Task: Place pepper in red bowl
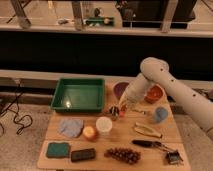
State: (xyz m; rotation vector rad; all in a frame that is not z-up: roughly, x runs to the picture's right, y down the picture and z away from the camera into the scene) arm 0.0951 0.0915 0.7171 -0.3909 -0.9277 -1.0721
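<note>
A light wooden table [75, 162] stands on a pale floor in a dim room, with a long dark counter and metal posts running behind it. The white arm [172, 87] reaches in from the right and bends down to the middle of the table, where the gripper [118, 111] hangs well above the wood, right of the green tray [80, 94] and above the white cup [104, 124]. A small orange-red piece, the pepper [122, 113], shows at the gripper's tip; it is held.

The red bowl [154, 93] sits at the back right of the table, partly behind the arm, with the purple bowl [120, 89] just to its left. In front of the tray lie a blue-grey cloth [70, 127] and a round orange fruit [89, 132] beside the cup. Along the near edge are a teal sponge [57, 149], a dark block [82, 154] and a bunch of grapes [123, 154]. To the right lie a pale yellowish piece [147, 131], a small blue cup [160, 114] and a dark-handled tool [148, 144]. Black cables [12, 117] trail over the floor on the left.
</note>
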